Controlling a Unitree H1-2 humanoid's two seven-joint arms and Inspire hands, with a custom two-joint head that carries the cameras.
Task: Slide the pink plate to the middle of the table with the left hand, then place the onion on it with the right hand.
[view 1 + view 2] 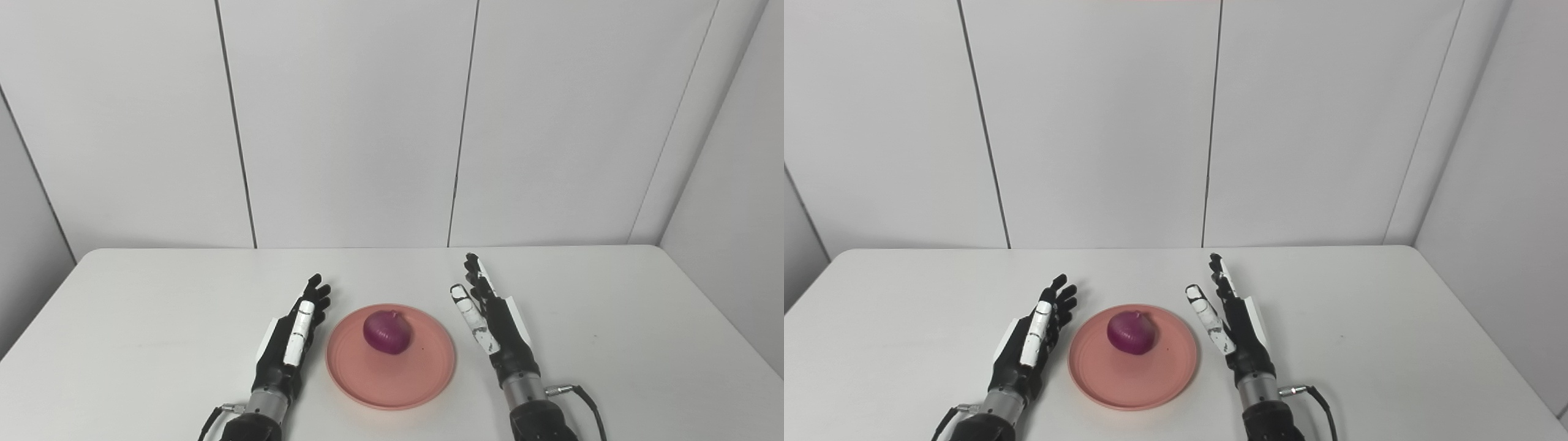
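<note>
We note both arms entering over the near edge of the table point(612, 288), one on each side of the pink plate point(392, 380). The left hand point(294, 340) lies just beside the plate's left rim, fingers extended and apart, holding nothing. We judge that this is where a hand ends up once it has finished pushing a plate sideways. The right hand point(490, 318) stands just off the right rim, thumb spread from the fingers, empty too; its palm faces the plate, which fits a hand that has let go.

The plate sits about midway between the left and right edges, nearer the near edge than the far one. The onion point(387, 331), a purple-red bulb, rests on the plate's far half, touching neither hand. We judge both steps of the task done.

The tabletop is white, smooth and matt, with rounded far corners; a small dark speck shows toward the right edge. Beyond the far edge stand pale wall panels with dark vertical seams, and angled panels close off both sides.
</note>
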